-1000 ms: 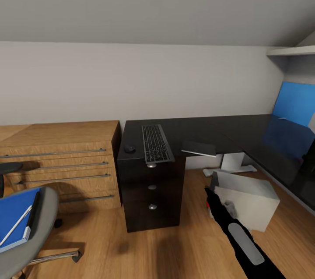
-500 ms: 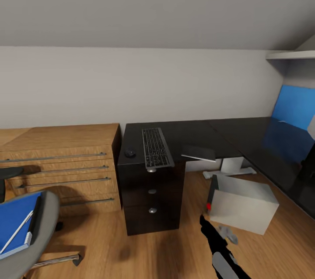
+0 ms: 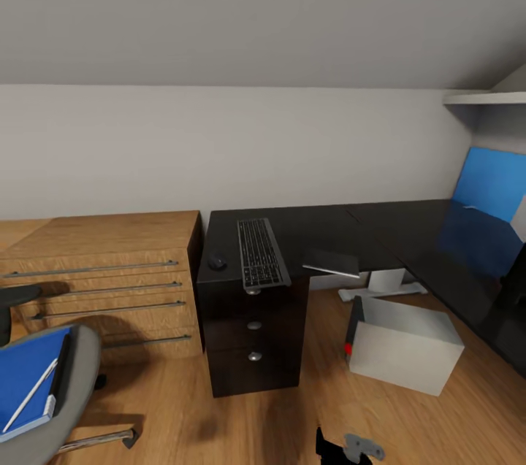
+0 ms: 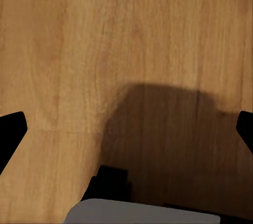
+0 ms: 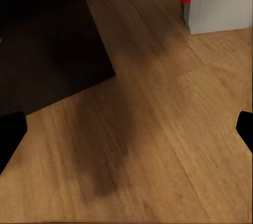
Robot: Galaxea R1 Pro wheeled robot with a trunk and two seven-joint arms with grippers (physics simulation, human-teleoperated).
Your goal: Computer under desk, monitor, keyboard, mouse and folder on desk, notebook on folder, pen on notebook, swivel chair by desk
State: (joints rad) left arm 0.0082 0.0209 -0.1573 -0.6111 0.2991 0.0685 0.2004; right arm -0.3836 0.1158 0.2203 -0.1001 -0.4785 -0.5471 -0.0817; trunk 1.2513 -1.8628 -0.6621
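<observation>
Blue folder (image 3: 25, 377) lies on the chair (image 3: 69, 370) at 8 o'clock, pen (image 3: 31, 393) atop; thin, stiff, slippery, so pinch 1 edge. Both grippers (image 4: 126, 132) (image 5: 126, 129) spread wide, empty.

Light oak drawer cabinet (image 3: 102, 282); blue wall panel (image 3: 491, 184).

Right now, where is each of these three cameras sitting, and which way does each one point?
Head view: high on the robot, facing the glossy black L-shaped desk; a bit of an arm shows at the bottom edge.
Left wrist view: on the left arm, aimed down at the light wood floor; dark fingertips frame it.
Right wrist view: on the right arm, aimed at the floor.
Shared: the head and right wrist views both show the pale grey computer tower.
</observation>
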